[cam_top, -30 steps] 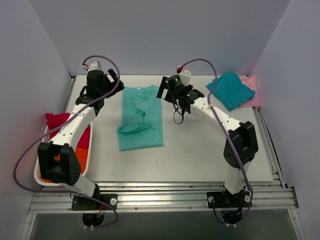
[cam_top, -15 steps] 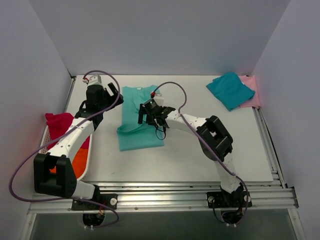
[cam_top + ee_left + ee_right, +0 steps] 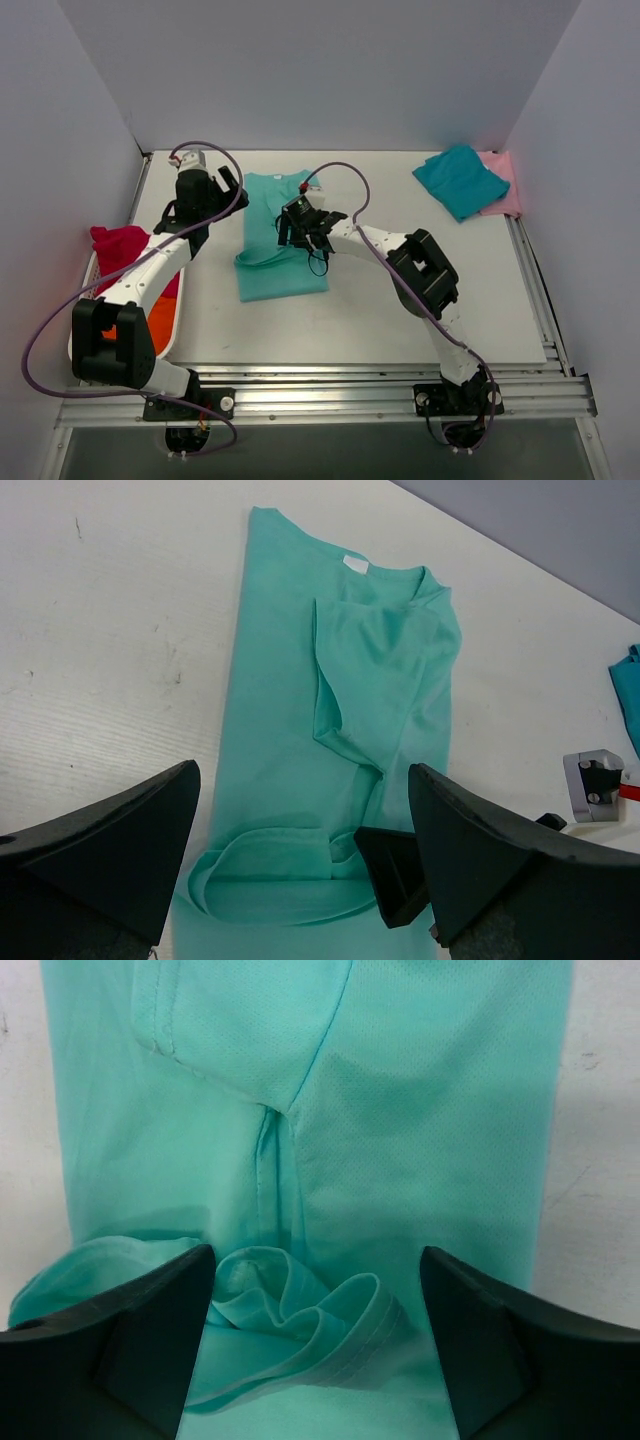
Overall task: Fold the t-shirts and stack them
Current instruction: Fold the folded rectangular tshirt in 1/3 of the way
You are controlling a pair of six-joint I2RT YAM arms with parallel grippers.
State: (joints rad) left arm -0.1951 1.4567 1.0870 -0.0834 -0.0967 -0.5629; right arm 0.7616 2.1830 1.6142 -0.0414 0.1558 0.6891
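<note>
Two look done: the teal shirt (image 3: 460, 180) is lying folded on the pink shirt (image 3: 506, 190) at the worktop's (image 3: 400, 320) far right corner. The mint-green shirt (image 3: 280, 240) is lying left of centre toward the far edge, folded lengthwise into a strip, with its hem bunching across it. Only one crosswise fold is made so far. The magenta-red shirt (image 3: 118, 245) and orange shirt (image 3: 155, 320) are waiting in the white mesh basket (image 3: 72, 345) at the left edge. The right pincer (image 3: 318, 1345) is hovering wide open over the bunched hem, gripping nothing. The left pincer (image 3: 300, 820) is hanging wide open by the strip's far left, also empty.

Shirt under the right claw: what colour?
The shirt is plain light mint-green, shown best in the right wrist view.
</note>
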